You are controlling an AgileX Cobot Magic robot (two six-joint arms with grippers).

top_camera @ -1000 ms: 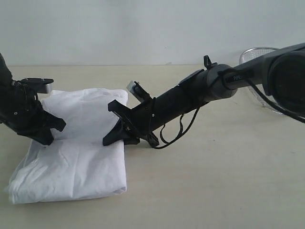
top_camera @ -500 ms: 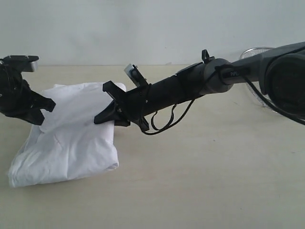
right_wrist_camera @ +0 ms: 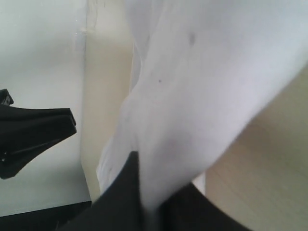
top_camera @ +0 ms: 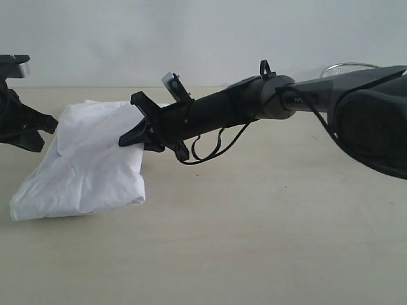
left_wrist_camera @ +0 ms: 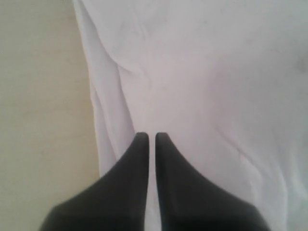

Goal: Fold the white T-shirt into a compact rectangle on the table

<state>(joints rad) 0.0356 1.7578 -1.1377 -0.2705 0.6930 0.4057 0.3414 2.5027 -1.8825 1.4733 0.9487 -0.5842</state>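
The white T-shirt [top_camera: 89, 159] lies as a folded bundle, its right side raised off the table [top_camera: 267, 222] and its lower edge still resting on it. My left gripper [top_camera: 46, 132] is at the shirt's upper left corner. In the left wrist view it [left_wrist_camera: 148, 135] is shut, with no cloth between the fingers. My right gripper [top_camera: 126, 138] reaches across to the upper right corner. In the right wrist view it [right_wrist_camera: 156, 187] is shut on the fabric [right_wrist_camera: 202, 72]. The shirt's print is hidden.
A round wire-mesh basket [top_camera: 346, 67] stands at the far right behind the right arm. The right arm stretches across the middle, with a cable loop [top_camera: 210, 149] hanging below it. Bare tabletop lies in front of and to the right of the shirt.
Both grippers have risen and shifted left. The bundle still lies mostly on the table, and its near edge has slid back.
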